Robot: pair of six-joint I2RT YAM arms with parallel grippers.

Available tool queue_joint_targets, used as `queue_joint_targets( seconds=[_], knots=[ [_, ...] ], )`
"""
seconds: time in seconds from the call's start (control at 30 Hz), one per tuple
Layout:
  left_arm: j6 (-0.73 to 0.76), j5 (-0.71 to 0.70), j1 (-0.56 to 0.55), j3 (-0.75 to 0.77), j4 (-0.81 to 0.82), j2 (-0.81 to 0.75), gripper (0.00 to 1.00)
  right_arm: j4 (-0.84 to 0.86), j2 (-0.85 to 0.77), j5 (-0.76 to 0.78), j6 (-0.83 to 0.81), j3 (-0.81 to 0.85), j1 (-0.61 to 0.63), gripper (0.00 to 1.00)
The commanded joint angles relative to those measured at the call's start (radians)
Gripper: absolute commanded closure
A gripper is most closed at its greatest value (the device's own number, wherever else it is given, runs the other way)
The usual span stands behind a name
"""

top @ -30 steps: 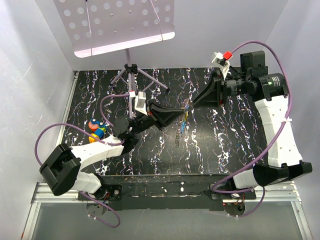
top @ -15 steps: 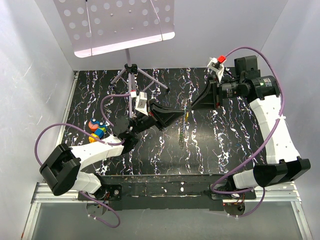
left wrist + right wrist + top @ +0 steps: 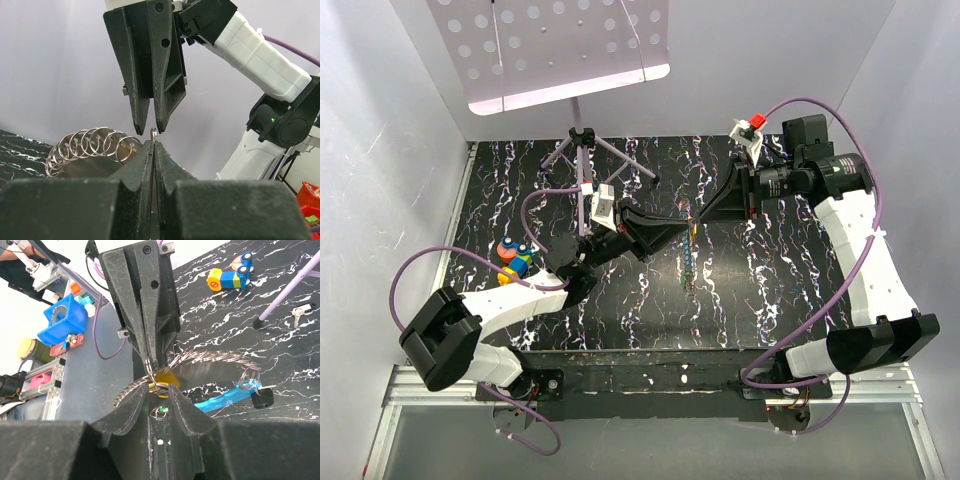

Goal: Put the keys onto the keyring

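I reckon I'm mid-threading: left hand (image 3: 152, 149) clamped on the keyring (image 3: 90, 145), right hand (image 3: 157, 389) part-open straddling the yellow key (image 3: 164, 379), which needs fine alignment next.

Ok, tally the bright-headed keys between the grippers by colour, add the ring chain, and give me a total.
Yellow key: 1
Blue key: 1
Ring chain: 1
Total: 3
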Motion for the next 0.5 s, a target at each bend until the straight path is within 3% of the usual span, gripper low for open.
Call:
queue_joint_targets(
  seconds=[0.0,0.47],
  knots=[
    [0.006,-0.007,0.005,0.044,0.038,-0.013,1.00,0.034,0.001,-0.051,0.018,-0.003,0.010,0.71],
    [0.004,-0.010,0.006,0.038,0.044,-0.016,1.00,0.041,0.005,-0.049,0.018,-0.018,0.023,0.76]
  ],
)
